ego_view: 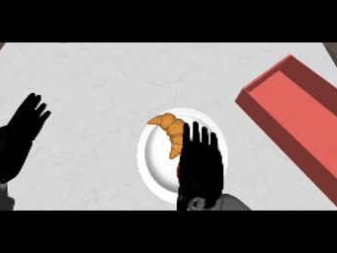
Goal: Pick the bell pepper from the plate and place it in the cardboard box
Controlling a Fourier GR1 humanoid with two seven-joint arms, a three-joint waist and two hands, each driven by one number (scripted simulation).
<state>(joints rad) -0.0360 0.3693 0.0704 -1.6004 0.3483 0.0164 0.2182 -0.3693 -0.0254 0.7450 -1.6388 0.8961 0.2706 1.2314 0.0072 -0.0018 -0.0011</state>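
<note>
Right hand (pixel 198 165): held over the white plate (pixel 150 163) at lower centre of the frame, fingers straight and close together, nothing pinched; judged to be placed there ahead of a grasp.
Bell pepper (pixel 178 170): only a red sliver is seen at the hand's left edge, on the plate; the rest is hidden by the palm.
Croissant (pixel 171 132): laid on the plate's upper part, just beside the fingertips, so it could be disturbed by a careless closing.
Box (pixel 302 133): red, open-topped, set at the right of the frame, apart from the plate, left unobstructed for the drop.
Left hand (pixel 18 138): rested at the left edge, fingers straight and up, kept out of the way.
</note>
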